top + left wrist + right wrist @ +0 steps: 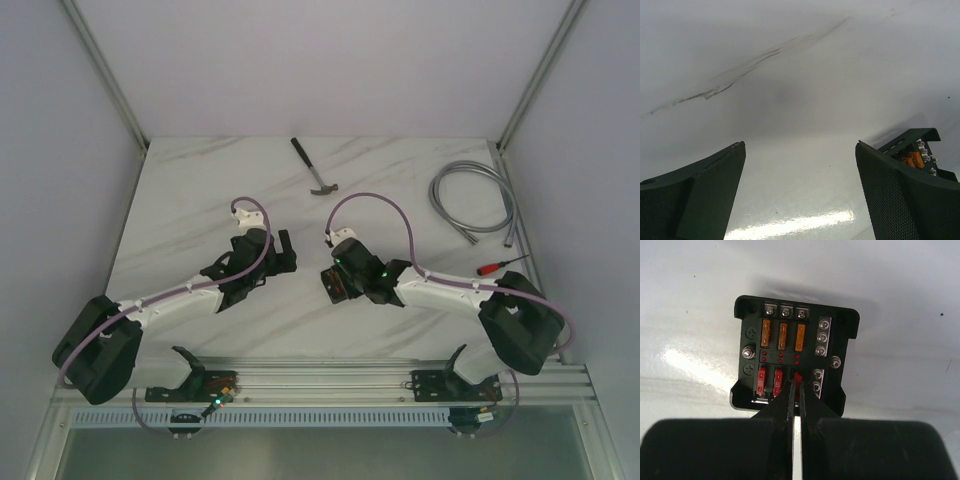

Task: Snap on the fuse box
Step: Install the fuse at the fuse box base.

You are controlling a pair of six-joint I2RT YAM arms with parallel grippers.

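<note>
On my left, the left claw (285, 250) hangs low over the marble table (190, 200), spread wide and holding nothing; through its wrist camera I see bare white tabletop between its tips (800, 150). Just past its right finger a corner of the fuse box (914, 146) peeks out, with orange fuses showing. Beyond both claws, toward the back of the table, a hammer (316, 170) lies on its own, well apart from either.

The fuse box (795, 355) sits flat on the table, directly under the right claw (796, 382), with no cover on it and its slots face up. From the right wrist I count three orange fuses (783, 335) in the row farther from the claw; two red fuses (769, 382) sit in the near row, left of the tips. The right claw is pressed together, only a thin slit between the fingers; its tips meet at a small red piece in the third near slot, and whether they actually pinch it I cannot tell.

From above, the right claw (335, 283) covers most of the box. Far to its right a coiled grey hose (475, 205) lies on the table; nearer the arm is a red-handled screwdriver (497, 267).
</note>
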